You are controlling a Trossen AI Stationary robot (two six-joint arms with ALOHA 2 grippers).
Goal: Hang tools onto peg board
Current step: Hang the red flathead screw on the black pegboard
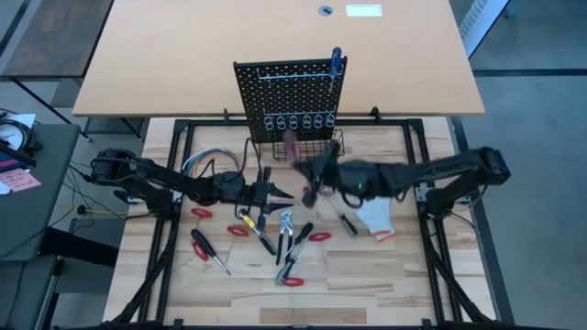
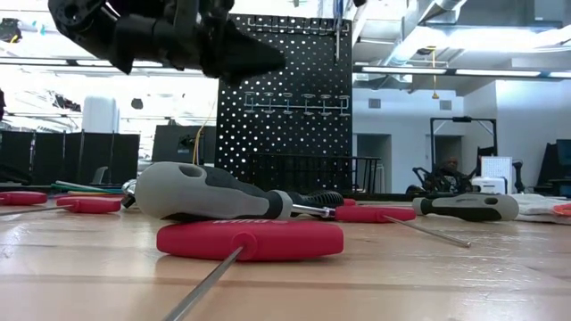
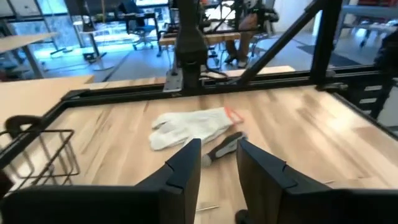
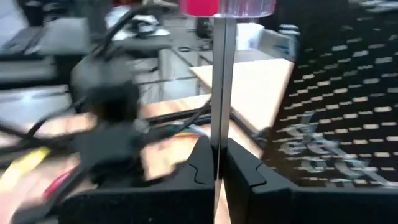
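The black peg board (image 1: 292,92) stands upright at the table's far middle, with a row of ring holders (image 1: 298,121) and a wire basket (image 1: 323,147) at its base. A blue-handled screwdriver (image 1: 336,62) hangs at its top right corner. My right gripper (image 1: 312,181) hovers just in front of the board, shut on a red-handled screwdriver (image 1: 289,147). My left gripper (image 1: 275,194) is open over the loose tools, holding nothing. Red-handled screwdrivers (image 1: 238,229), pliers (image 1: 286,225) and a black-handled screwdriver (image 1: 197,243) lie flat on the table. My right gripper pinches the screwdriver's bare metal shaft (image 4: 217,134) between its two fingers. The shaft runs on past the fingertips, and the red handle (image 4: 227,6) is at its far end, toward the peg board. The screwdriver is lifted clear of the table.
A white glove (image 1: 376,218) lies at the right, with a grey-and-black screwdriver (image 3: 224,146) beside it. A bundle of coloured cables (image 1: 206,165) lies left of the board. In the low view, a grey-handled screwdriver (image 2: 214,194) and a red handle (image 2: 250,239) lie close to the near edge.
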